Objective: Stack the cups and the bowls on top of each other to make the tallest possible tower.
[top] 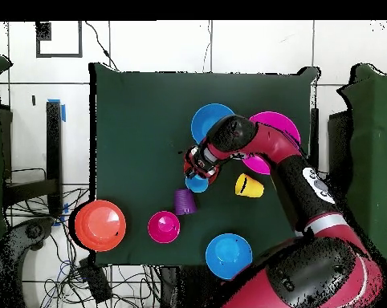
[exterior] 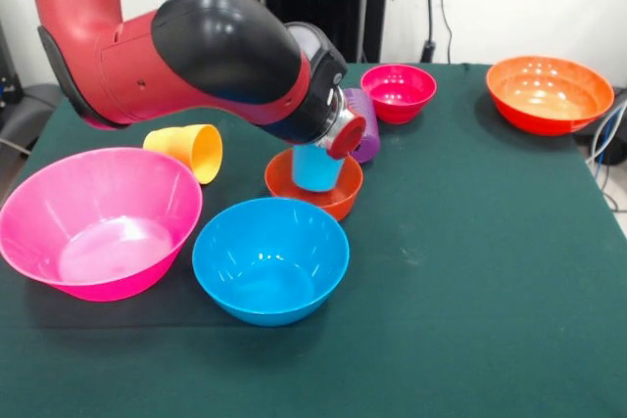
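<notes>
My wrist is down low over the middle of the green table (exterior: 470, 291), and my gripper (exterior: 319, 152) sits right on top of the light blue cup (exterior: 316, 171). That cup stands inside the small orange-red bowl (exterior: 331, 195), its lower part showing below my wrist. My own arm (exterior: 196, 56) covers the fingers in the front view, and from overhead the wrist (top: 201, 160) blocks them too, so I cannot tell whether I am gripping the cup or have let it go.

Just behind the cup, the purple cup (exterior: 364, 124) lies on its side, close beside my wrist. The small magenta bowl (exterior: 398, 92) sits upright farther back, apart from the stack. The yellow cup (exterior: 188, 151) is tipped over, mouth facing forward, next to the big pink bowl (exterior: 98, 220). One blue bowl (exterior: 269, 259) stands just in front of the orange-red one. The wide orange bowl (exterior: 549, 93) is off at the far corner, well apart. From overhead, a second blue bowl (top: 228, 255) sits at the table's edge nearest my base.
</notes>
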